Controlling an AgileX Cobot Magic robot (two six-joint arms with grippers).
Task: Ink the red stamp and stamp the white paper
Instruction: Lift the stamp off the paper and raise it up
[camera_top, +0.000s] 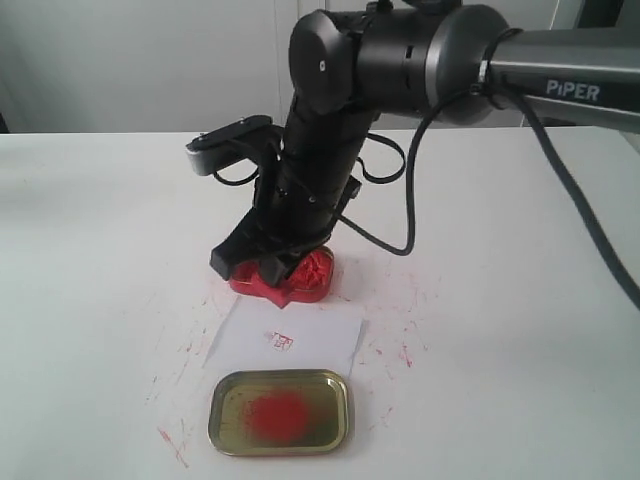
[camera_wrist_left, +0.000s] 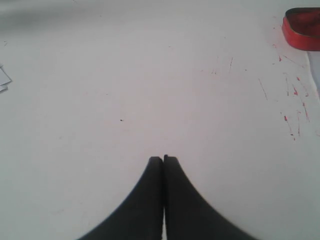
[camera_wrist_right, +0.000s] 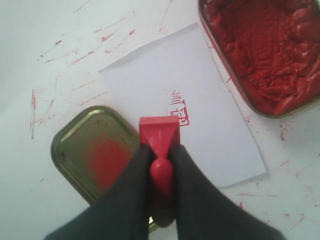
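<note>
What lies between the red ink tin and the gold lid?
The white paper, bearing a small red mark, lies between the tin and the lid. The exterior view shows this plainly.

End effector (camera_wrist_right: 160, 151) grips red stamp (camera_wrist_right: 159, 131).

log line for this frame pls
right gripper: shut on red stamp | left gripper: shut, empty | white paper: one red mark | ink tin: open
</note>
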